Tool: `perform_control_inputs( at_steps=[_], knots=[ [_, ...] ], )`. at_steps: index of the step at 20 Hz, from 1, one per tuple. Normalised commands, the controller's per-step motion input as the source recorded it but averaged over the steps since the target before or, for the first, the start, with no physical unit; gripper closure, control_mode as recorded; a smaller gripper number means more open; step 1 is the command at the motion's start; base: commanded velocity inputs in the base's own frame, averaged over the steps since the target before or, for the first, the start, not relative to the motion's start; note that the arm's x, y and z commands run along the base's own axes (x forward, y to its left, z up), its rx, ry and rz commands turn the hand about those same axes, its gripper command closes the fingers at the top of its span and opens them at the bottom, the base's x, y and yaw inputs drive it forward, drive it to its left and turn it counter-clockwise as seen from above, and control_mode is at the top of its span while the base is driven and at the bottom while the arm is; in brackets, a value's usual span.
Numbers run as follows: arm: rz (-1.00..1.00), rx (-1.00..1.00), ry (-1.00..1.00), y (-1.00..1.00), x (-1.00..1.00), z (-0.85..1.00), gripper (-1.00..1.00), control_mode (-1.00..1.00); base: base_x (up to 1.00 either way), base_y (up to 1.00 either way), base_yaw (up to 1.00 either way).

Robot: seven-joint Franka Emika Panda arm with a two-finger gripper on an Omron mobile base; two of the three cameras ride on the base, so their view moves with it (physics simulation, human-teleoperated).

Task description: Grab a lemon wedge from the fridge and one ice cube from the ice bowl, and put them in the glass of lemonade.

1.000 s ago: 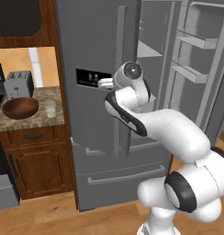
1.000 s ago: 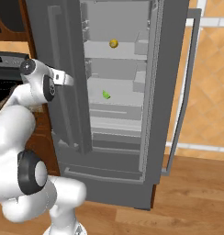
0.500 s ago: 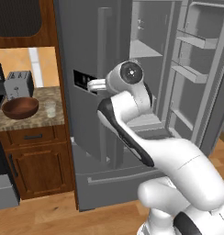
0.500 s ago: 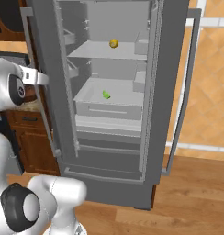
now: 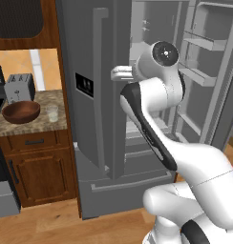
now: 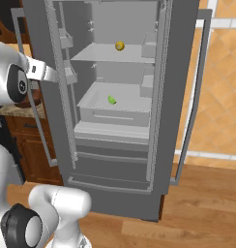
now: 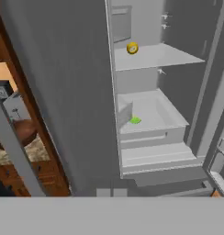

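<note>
The fridge (image 5: 90,143) stands with both doors swung open. In the right base view a small green wedge (image 6: 111,100) lies in the middle bin and a round yellow piece (image 6: 119,46) sits on the shelf above; I cannot tell which is the lemon wedge. In the hand view both show again, the green wedge (image 7: 135,120) and the yellow piece (image 7: 132,48). My gripper (image 5: 114,74) is shut and holds nothing, level with the left door's free edge. On the counter to the left sit the ice bowl (image 5: 20,111) and the glass of lemonade (image 5: 52,113). The ice cube is hidden.
A toaster (image 5: 18,87) stands behind the bowl, over wooden cabinets (image 5: 39,167). The left door (image 6: 40,97) juts out between my hand and the counter. The right door (image 6: 195,87) hangs open at the far right, with bare wooden floor (image 6: 197,213) below it.
The left fridge door has swung wide open. My jaws have gone from partly open to shut. My arm has risen and turned, and both base views have kept their framing.
</note>
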Motion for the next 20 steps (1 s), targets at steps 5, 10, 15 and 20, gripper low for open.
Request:
perform_control_inputs(
  at_steps=[5, 10, 15, 20],
  knots=[
    [-0.16, 0.28, 0.08, -0.73, 0.42, -0.19, 1.00, -1.00, 0.00, 0.00, 0.00],
    [-0.02, 0.28, 0.11, -0.38, 0.23, -0.19, 1.00, -1.00, 0.00, 0.00, 0.00],
    [0.19, 0.40, 0.07, -0.40, 0.00, -0.04, 1.00, -1.00, 0.00, 0.00, 0.00],
    [0.09, 0.17, 0.01, 0.09, 0.07, -0.48, -1.00, -1.00, 0.00, 0.00, 0.00]
  ],
)
